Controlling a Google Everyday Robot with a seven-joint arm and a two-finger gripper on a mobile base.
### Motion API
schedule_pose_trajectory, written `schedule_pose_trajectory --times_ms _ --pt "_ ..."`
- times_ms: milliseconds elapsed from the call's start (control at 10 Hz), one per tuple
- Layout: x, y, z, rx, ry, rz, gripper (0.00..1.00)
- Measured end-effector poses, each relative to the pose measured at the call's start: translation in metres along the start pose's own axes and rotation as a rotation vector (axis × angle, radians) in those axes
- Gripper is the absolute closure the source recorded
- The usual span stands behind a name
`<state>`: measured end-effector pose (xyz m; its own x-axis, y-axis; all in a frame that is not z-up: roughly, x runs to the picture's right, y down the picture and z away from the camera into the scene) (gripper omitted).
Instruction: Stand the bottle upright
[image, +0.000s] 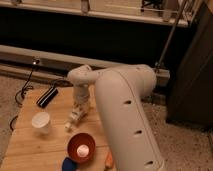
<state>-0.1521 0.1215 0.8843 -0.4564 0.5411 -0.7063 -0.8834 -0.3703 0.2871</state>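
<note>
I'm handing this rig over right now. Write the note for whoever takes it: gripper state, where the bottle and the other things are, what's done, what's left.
Gripper: down over the wooden table, right at the upper end of the bottle.
Bottle: lying tilted on the table, cap end pointing toward the front-left, not upright. The gripper is open and not holding it.
Nearby: white cup to the bottle's left, red bowl in front of it, black object at the back-left of the table.
Done: the gripper has reached the bottle.
Left: stand the bottle on its base and let go.
</note>
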Motion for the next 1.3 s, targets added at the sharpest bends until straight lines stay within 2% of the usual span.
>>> schedule_pose_trajectory --times_ms 200,400,600,800,900,1000,1200,1300 --pt "0.006 -0.005 0.012 0.015 0.065 0.040 0.20" --pt "0.007 -0.008 0.023 0.014 0.137 0.083 0.20" --pt "0.000 -0.007 0.023 -0.005 0.163 0.117 0.20" --pt "-0.011 -0.003 0.007 -0.064 0.140 0.118 0.20" --pt "-0.017 0.001 -0.011 -0.108 0.093 0.062 0.20" --pt "-0.020 0.000 -0.023 -0.120 0.048 -0.002 0.20" --pt "-0.014 -0.001 -0.047 -0.089 -0.055 -0.226 0.20" --pt "-0.010 -0.005 -0.056 -0.059 -0.084 -0.318 0.20"
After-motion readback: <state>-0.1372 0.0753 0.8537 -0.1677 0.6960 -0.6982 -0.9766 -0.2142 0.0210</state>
